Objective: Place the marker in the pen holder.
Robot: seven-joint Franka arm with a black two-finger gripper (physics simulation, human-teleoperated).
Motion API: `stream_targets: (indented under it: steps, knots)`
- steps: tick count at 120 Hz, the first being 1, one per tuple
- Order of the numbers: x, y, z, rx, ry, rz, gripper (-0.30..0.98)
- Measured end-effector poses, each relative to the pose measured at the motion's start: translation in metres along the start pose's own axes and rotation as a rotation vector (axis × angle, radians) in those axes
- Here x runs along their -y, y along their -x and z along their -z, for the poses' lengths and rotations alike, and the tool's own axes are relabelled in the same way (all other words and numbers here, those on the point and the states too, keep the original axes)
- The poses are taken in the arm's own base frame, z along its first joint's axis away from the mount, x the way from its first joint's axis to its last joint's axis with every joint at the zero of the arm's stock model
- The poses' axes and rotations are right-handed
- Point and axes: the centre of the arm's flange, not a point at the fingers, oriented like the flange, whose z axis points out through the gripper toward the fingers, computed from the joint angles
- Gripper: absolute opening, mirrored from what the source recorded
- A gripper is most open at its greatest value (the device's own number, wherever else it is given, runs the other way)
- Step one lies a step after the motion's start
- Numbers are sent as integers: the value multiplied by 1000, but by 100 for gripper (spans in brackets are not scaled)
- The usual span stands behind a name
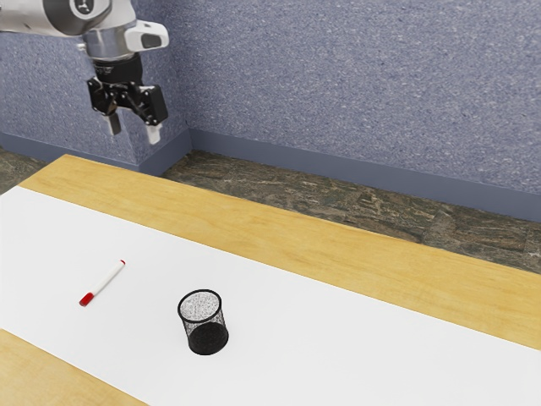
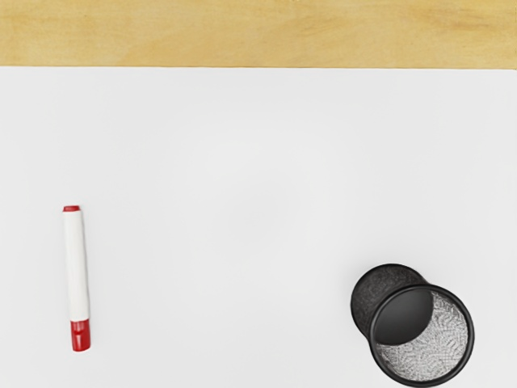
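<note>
The task stands at its opening step: the white-bodied marker with a red cap [image 1: 108, 277] has still to be picked up. It lies flat on the white sheet [image 1: 380, 355] covering much of the wooden tabletop [image 1: 338, 254], nearer the tabletop's short edge on the exterior view's left than the round black mesh pen holder [image 1: 205, 337] is. The two are apart, the pen holder upright with its mouth facing up.

The jaws hang well above the surface at the end of the white arm [image 1: 42, 13], spread wide with nothing between them. The next move probably calls for shifting over the marker, lowering the open jaws on either side of its barrel and closing across it.

The marker's long axis runs roughly square to the tabletop's long edge beside the speckled blue-grey wall [image 1: 355, 85]. Its red cap points away from that edge, its small red end plug toward it. After the grasp, the marker would likely need tipping from flat to near vertical, or one end might catch on the pen holder's rim.
</note>
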Motion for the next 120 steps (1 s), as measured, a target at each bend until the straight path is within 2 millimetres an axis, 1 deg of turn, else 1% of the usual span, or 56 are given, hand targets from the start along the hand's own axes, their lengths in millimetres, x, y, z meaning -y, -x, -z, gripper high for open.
stream_targets:
  steps: [4, 15, 26, 31, 36, 40, 45, 49, 55, 58, 63, 69, 77, 90, 92, 96, 106, 111, 120]
  knots:
    - [-1, 0, 1, -2, 1, -2, 69]
    - [-3, 2, 11, -23, 5, -5, 69]
    - [-4, 4, 16, -30, 4, -8, 69]
    - [-4, 2, 14, -28, 3, -8, 69]
    - [-4, -2, 7, -21, 0, -7, 69]
    - [-2, -9, -3, -8, -4, -2, 69]
    - [5, -22, -24, 16, -11, 13, 69]
    - [16, -32, -42, 35, -16, 36, 69]
    - [38, -49, -77, 75, -24, 77, 69]
    - [45, -55, -91, 87, -26, 90, 69]
    - [53, -62, -105, 95, -27, 106, 69]
    - [58, -68, -117, 96, -25, 117, 69]
    - [63, -72, -126, 92, -18, 128, 69]
    - [63, -81, -143, 87, -12, 129, 69]
    - [63, -80, -148, 90, -8, 130, 69]
    - [65, -78, -164, 101, -1, 135, 69]
    - [75, -61, -207, 121, 13, 157, 69]
    - [80, -59, -219, 117, 12, 165, 69]
    - [82, -57, -233, 107, 10, 161, 69]
